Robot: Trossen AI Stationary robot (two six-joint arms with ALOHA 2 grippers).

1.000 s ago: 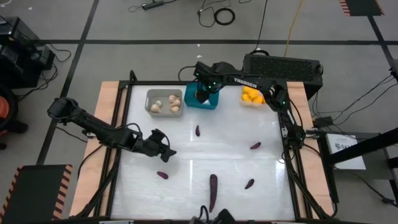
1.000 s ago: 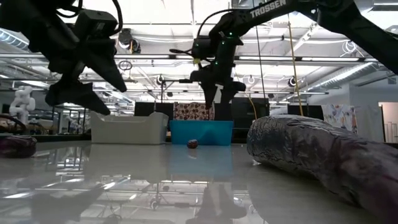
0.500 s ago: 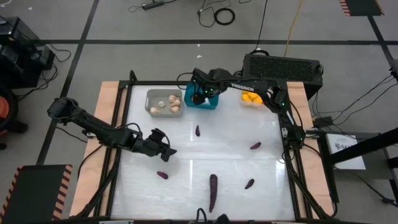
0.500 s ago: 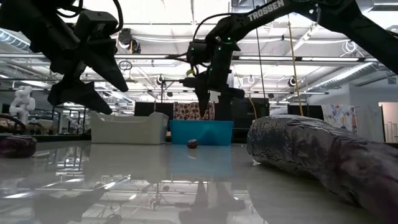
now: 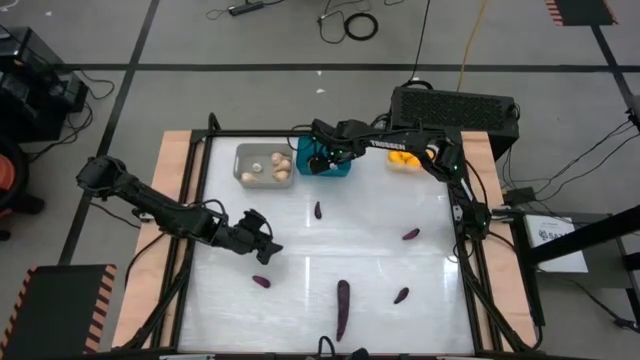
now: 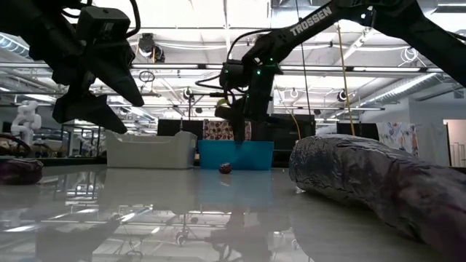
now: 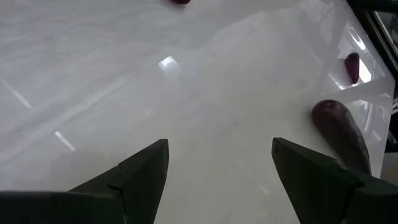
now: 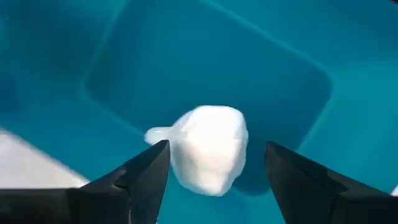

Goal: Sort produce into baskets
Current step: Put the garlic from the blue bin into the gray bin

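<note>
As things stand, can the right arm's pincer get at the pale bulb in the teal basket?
Probably yes: the right pincer hangs open right over the pale bulb in the teal basket, nothing between them.

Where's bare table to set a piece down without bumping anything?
The widest bare patch lies mid-table, between the small purple piece below the teal basket and the purple piece at right. The front edge has only the long purple vegetable near it.

Your left gripper [image 5: 262, 238] hangs with fingers spread, arm stretched in from the left. Your right gripper [image 5: 318, 158] reaches far across, fingers parted.
</note>
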